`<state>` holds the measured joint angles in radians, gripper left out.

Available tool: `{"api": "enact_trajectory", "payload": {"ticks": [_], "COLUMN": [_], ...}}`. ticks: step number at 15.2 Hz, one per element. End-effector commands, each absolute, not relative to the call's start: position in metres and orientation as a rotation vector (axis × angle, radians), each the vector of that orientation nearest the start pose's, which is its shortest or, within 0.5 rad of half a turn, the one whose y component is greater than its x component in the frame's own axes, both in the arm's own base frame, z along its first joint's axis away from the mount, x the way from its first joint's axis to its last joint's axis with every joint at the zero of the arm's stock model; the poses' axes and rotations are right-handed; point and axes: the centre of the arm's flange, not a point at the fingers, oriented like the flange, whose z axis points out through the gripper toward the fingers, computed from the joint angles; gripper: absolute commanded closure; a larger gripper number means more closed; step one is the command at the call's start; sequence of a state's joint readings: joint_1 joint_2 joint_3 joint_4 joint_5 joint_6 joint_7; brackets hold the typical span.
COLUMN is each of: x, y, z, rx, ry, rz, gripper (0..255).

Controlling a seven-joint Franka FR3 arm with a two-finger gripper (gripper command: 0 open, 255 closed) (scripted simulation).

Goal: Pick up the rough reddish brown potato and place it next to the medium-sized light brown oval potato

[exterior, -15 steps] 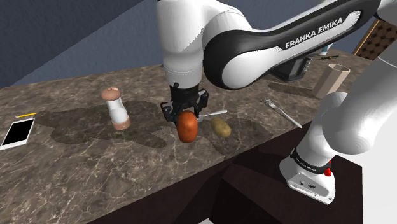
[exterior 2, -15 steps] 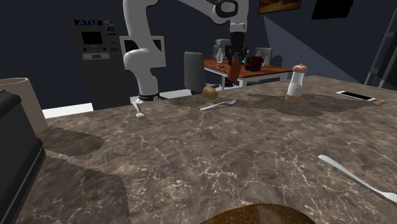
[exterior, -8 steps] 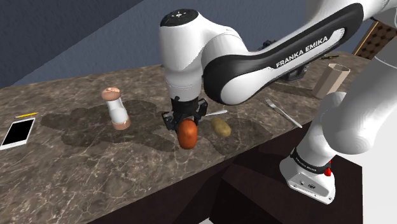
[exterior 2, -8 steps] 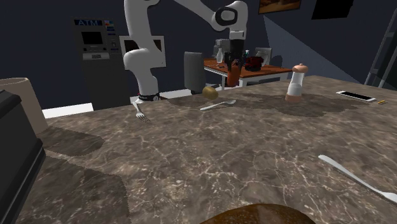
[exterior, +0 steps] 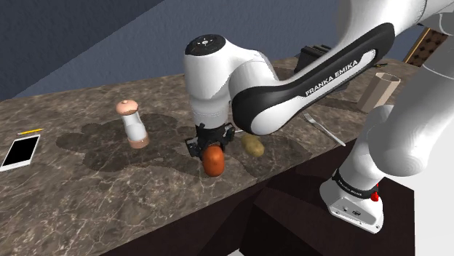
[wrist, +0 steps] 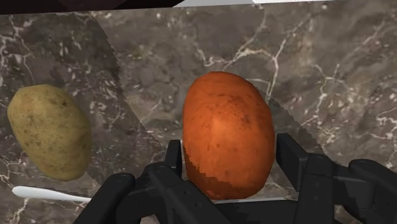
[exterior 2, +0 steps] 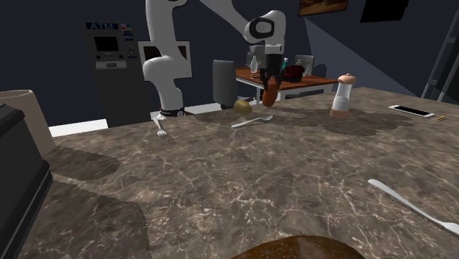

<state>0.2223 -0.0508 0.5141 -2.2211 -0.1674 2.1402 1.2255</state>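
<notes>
A reddish brown potato point(exterior: 213, 161) point(exterior 2: 271, 91) point(wrist: 228, 132) hangs upright in my black gripper point(exterior: 211, 151) point(wrist: 228, 167), whose fingers are shut on its sides. It is low over the dark marble counter point(exterior: 94, 182), near the front edge. A light brown oval potato point(exterior: 252, 145) point(exterior 2: 243, 106) point(wrist: 49, 131) lies on the counter a short way to the shoulder view's right of the held one, apart from it.
A spoon point(exterior 2: 251, 121) point(wrist: 44, 195) lies just behind the light potato. A pepper grinder point(exterior: 133, 125) stands to the shoulder view's left, a phone point(exterior: 20, 152) farther left. A fork point(exterior: 322, 129) and a beige cup point(exterior: 378, 90) sit on the right.
The arm has lowered, carrying the reddish potato down toward the counter beside the light potato. The gripper has stayed shut on it.
</notes>
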Motion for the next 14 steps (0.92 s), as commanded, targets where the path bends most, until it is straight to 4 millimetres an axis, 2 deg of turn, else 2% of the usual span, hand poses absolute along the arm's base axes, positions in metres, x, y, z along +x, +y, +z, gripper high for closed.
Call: {"api": "enact_trajectory", "payload": {"ticks": [1, 5, 13, 14], "x": [0.384, 0.384, 0.384, 0.385], "y": [0.340, 0.340, 0.340, 0.341], "z": [0.375, 0.352, 0.352, 0.351], "rx": [-3.204, -3.204, -3.204, -3.204], "ry": [0.643, 0.643, 0.643, 0.643], "rz": [-0.173, -0.173, -0.173, -0.173], "gripper": [255, 255, 255, 0]}}
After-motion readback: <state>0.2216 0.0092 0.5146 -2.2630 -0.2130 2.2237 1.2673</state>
